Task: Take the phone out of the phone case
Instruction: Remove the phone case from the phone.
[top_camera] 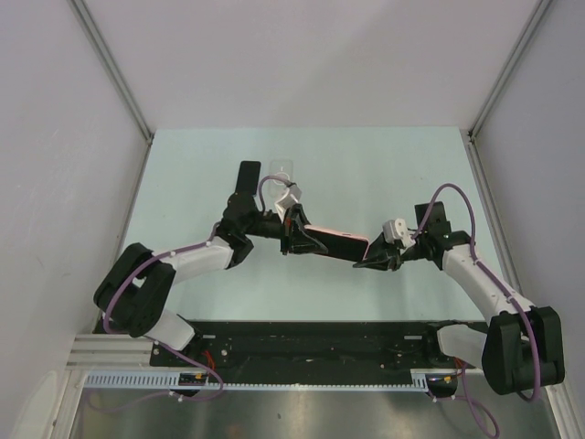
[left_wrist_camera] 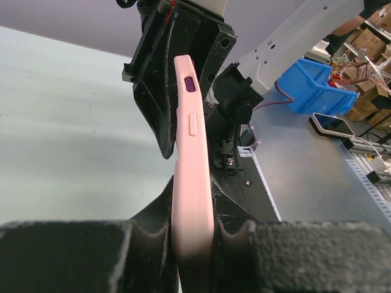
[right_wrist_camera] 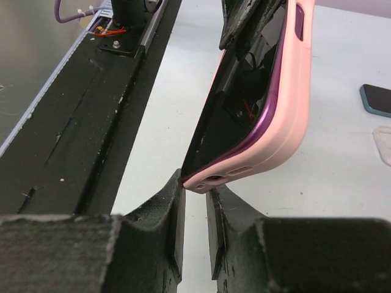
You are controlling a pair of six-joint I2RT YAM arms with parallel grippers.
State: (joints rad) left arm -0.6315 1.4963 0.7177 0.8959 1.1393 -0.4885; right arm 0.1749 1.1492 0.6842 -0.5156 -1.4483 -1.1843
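Note:
A phone in a pink case (top_camera: 335,242) hangs in the air between both arms, above the pale table (top_camera: 384,165). My left gripper (top_camera: 298,234) is shut on one end; in the left wrist view the pink case (left_wrist_camera: 192,183) stands edge-on between the black fingers (left_wrist_camera: 153,213). My right gripper (top_camera: 370,260) is at the other end. In the right wrist view its nearly closed fingertips (right_wrist_camera: 177,189) pinch the bottom corner of the case (right_wrist_camera: 293,122), where the dark phone screen (right_wrist_camera: 244,97) with a purple rim shows.
A dark flat device (top_camera: 247,176) and a clear case (top_camera: 281,169) lie on the table behind the left arm. The black base rail (top_camera: 320,338) runs along the near edge. A blue bin (left_wrist_camera: 321,85) stands off the table.

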